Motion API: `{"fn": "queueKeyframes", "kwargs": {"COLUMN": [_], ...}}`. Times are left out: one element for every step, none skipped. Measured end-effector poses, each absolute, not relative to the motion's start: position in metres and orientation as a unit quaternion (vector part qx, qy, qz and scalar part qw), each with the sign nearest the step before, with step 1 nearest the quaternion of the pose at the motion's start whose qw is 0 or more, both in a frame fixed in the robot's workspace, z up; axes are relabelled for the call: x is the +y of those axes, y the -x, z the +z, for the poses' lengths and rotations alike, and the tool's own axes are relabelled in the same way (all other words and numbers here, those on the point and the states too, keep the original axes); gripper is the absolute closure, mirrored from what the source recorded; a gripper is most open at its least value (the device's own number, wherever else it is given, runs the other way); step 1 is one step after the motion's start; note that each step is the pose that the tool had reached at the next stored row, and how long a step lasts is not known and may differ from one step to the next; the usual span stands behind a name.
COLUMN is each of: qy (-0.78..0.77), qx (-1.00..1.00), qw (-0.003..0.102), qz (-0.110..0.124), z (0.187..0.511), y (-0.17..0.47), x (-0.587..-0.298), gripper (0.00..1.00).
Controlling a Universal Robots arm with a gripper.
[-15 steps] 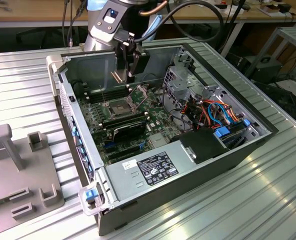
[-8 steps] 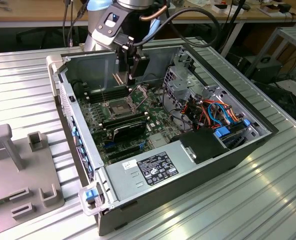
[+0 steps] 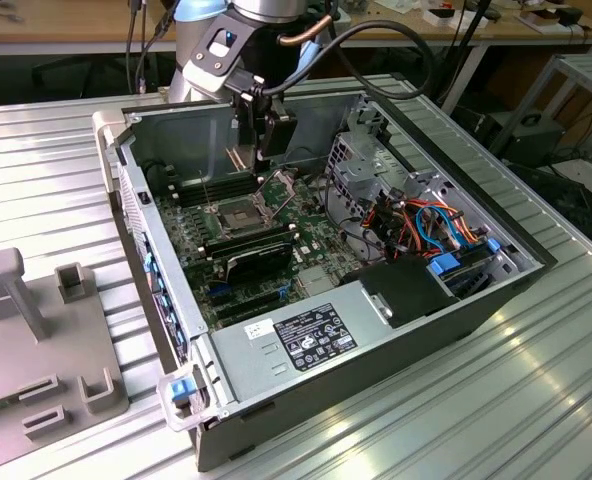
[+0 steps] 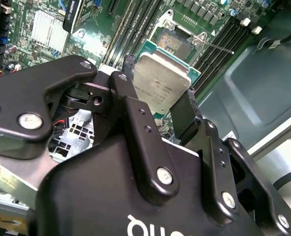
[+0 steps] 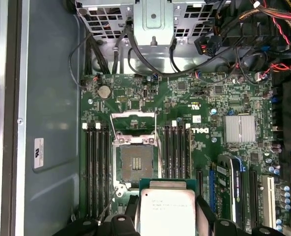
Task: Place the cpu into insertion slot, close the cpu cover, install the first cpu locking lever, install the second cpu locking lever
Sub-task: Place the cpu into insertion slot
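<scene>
Silver-beige cpu [image 4: 158, 91] clamped in the gripper [image 4: 159, 77], hovering near the open insertion slot [image 5: 135, 164]; placing step, likely needing square alignment

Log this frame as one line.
gripper: shut on cpu | cpu: held above motherboard, not in insertion slot | insertion slot: empty | cpu cover: open

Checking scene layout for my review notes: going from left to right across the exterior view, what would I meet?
A grey fixture tray → insertion slot → metal drive cage → orange and blue cables.
</scene>
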State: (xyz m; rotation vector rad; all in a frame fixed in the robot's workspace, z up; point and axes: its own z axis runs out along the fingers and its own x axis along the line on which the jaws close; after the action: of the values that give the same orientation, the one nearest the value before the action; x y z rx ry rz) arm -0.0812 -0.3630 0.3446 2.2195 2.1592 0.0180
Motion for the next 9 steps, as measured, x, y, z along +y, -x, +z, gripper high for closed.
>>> {"fn": "queueKeyframes", "kwargs": {"qy": [-0.717,-0.717,-0.717,-0.717,-0.717,-0.717,-0.717,-0.718,-0.718], "qx": [0.697,0.697,0.697,0.697,0.697,0.697,0.697,0.696,0.696], "qw": [0.022,0.023,0.023,0.023,0.022,0.023,0.022,0.022,0.023], "qz": [0.006,0.006,0.006,0.006,0.006,0.006,0.006,0.006,0.006], "z": [0.3446,0.3446,0.3446,0.3446,0.3446,0.3446,0.3440,0.3437,0.3433], "y": [0.0812,0.0812,0.0812,0.0812,0.0812,0.0812,0.0811,0.0812,0.0811], "x": [-0.3629,-0.3629,-0.3629,-0.3629,-0.3629,-0.3629,-0.3627,-0.3624,-0.3620], "gripper": [0.45,0.45,0.45,0.45,0.45,0.45,0.45,0.45,0.45]}}
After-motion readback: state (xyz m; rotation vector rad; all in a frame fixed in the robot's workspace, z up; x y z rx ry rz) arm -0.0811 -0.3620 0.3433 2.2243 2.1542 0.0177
